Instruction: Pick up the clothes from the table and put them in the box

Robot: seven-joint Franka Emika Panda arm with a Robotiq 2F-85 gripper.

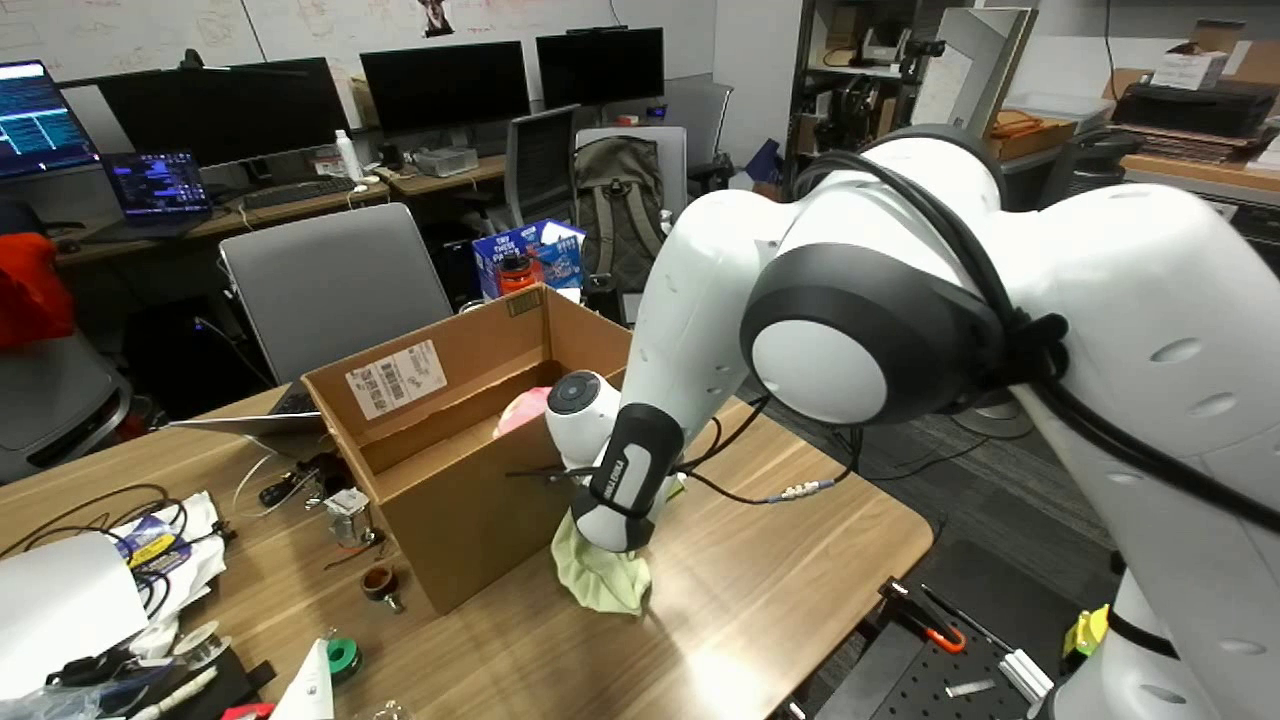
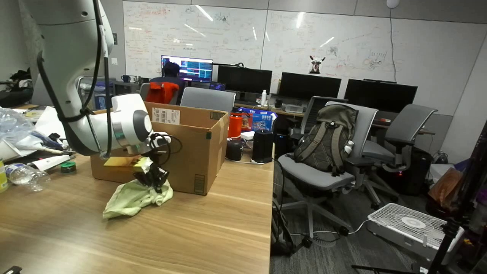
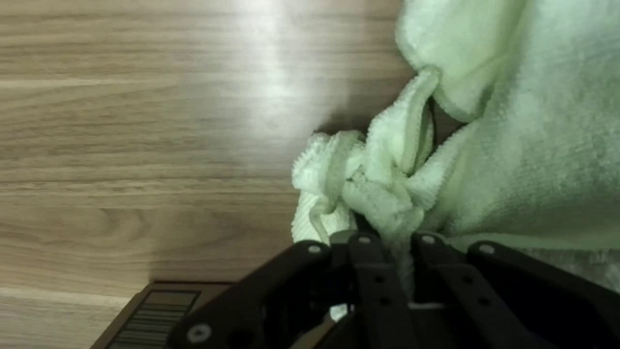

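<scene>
- Pale green cloth [image 2: 131,201] on the wood-grain tabletop [image 2: 228,224], just outside the box [image 2: 190,167], beside its long near wall (touching or not, cannot tell).
- In looped, terry-like pile with a raised hem; bunched into thick, knotted-looking folds at one end, spread broader and flatter toward the other.
- Long axis on a slant: in an exterior view, from next to the box wall down to the lower left, with the loose end pointing away from the tabletop's straight side edge.
- Nearly closed, with dark rigid fingers pressed on a narrow fold at the bunched end of the cloth: the gripper [image 3: 395,240].
- Of plain brown cardboard, rectangular and open-topped, with the longer sides roughly along the tabletop's far edge: the box, bearing a white printed label [image 1: 396,379] on an upright flap.
- Inside the box, a rounded pink bundle [image 1: 523,408], partly hidden, of unclear material.
</scene>
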